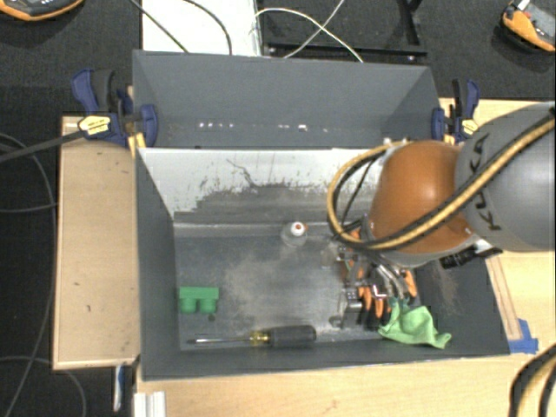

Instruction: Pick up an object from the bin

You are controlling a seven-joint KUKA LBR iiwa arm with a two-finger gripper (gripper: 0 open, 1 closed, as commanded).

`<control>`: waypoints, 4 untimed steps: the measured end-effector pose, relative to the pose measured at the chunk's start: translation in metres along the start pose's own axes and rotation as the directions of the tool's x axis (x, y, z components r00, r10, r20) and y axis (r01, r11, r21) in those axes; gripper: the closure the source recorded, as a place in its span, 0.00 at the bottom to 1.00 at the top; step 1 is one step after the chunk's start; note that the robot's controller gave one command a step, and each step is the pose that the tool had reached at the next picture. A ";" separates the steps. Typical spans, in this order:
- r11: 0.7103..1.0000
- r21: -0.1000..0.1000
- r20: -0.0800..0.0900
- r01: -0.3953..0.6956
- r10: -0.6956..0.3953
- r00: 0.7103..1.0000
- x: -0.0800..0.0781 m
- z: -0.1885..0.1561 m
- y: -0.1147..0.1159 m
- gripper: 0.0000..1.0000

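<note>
The arm comes in from 3 o'clock, its orange cover and looped cables hanging over the right half of the grey bin. Below the cover the jaws are down near the bin floor at about 4 o'clock. From here they are a tangle of dark metal with orange bits, and I cannot tell whether they are spread or pressed together, nor whether anything sits between them. The thing nearest to them is a crumpled bright green piece, soft-looking like cloth or foil, lying just beside them toward 5 o'clock in the bin's near right corner. I cannot tell if it touches them. I count four loose things, one of each kind. Besides the green piece, there is one screwdriver with a dark handle lying flat along the near wall at 6 o'clock, one green block at 8 o'clock, and one small white-and-red piece toward 12 o'clock, all well apart from each other.
</note>
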State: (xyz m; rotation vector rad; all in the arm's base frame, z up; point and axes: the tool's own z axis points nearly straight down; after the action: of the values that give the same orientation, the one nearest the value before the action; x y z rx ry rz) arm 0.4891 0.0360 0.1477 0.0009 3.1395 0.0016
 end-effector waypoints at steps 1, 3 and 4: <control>1.000 0.000 0.000 -0.001 0.001 1.000 0.000 0.000 0.000 0.00; 0.805 0.000 0.002 0.593 -0.593 0.805 -0.028 -0.003 -0.062 0.00; 0.737 0.004 0.007 0.675 -0.675 0.737 0.000 0.056 -0.004 0.00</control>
State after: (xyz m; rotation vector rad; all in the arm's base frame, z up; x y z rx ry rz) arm 0.4896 0.0325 0.0918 -1.1336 2.9187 -0.0010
